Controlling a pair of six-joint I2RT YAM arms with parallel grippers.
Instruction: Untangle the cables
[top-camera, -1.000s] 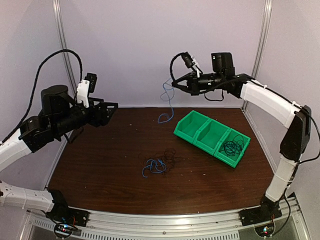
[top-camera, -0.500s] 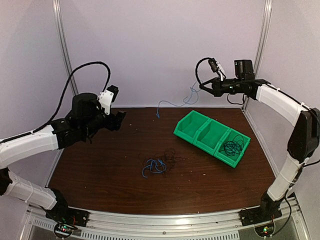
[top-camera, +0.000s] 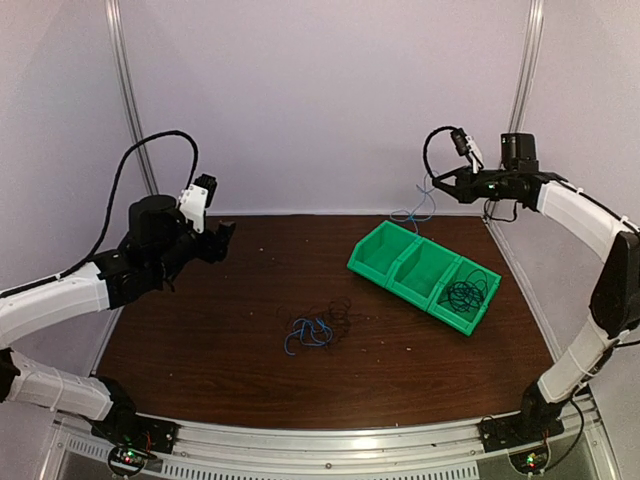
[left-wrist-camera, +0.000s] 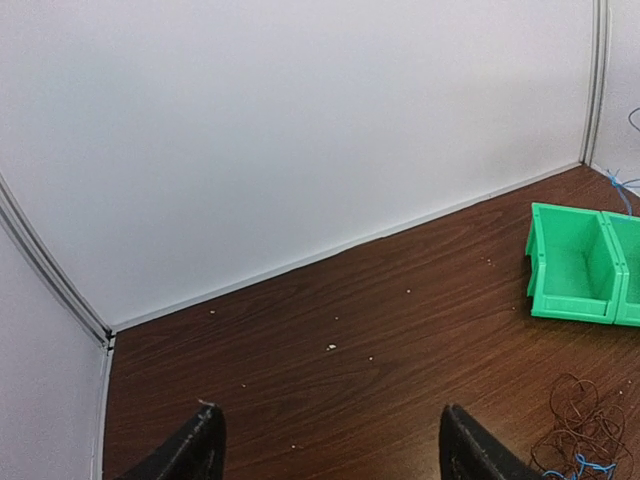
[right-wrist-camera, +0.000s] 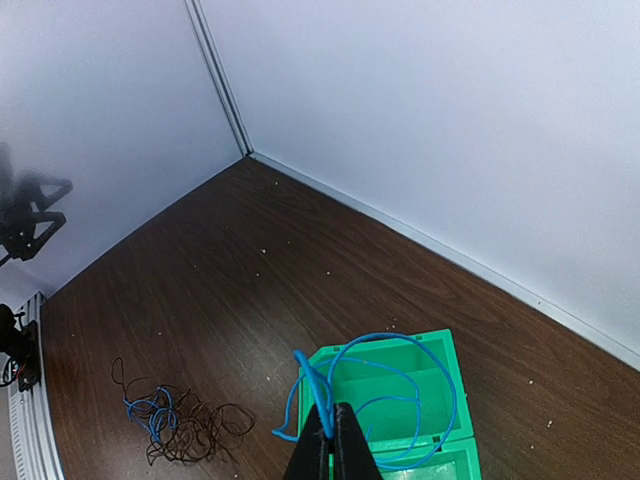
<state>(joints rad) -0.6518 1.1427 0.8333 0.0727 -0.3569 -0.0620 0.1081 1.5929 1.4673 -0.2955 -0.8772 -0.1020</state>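
My right gripper (top-camera: 441, 181) is shut on a blue cable (top-camera: 413, 210) and holds it in the air above the left compartment of the green bin (top-camera: 372, 262). In the right wrist view the blue cable (right-wrist-camera: 420, 375) loops below the closed gripper (right-wrist-camera: 330, 432). A tangle of blue and black cables (top-camera: 318, 325) lies on the table's middle; it also shows in the right wrist view (right-wrist-camera: 180, 425) and the left wrist view (left-wrist-camera: 578, 435). My left gripper (top-camera: 226, 235) is open and empty, raised over the table's left back (left-wrist-camera: 330, 445).
The green bin has three compartments; its right one (top-camera: 466, 291) holds a coil of dark cable. White walls and metal posts (top-camera: 127, 95) close in the back and sides. Small crumbs dot the brown table (left-wrist-camera: 330, 347).
My right gripper has swung right with the blue cable, from the table's back middle to above the bin. My left arm sank and shifted slightly, still open.
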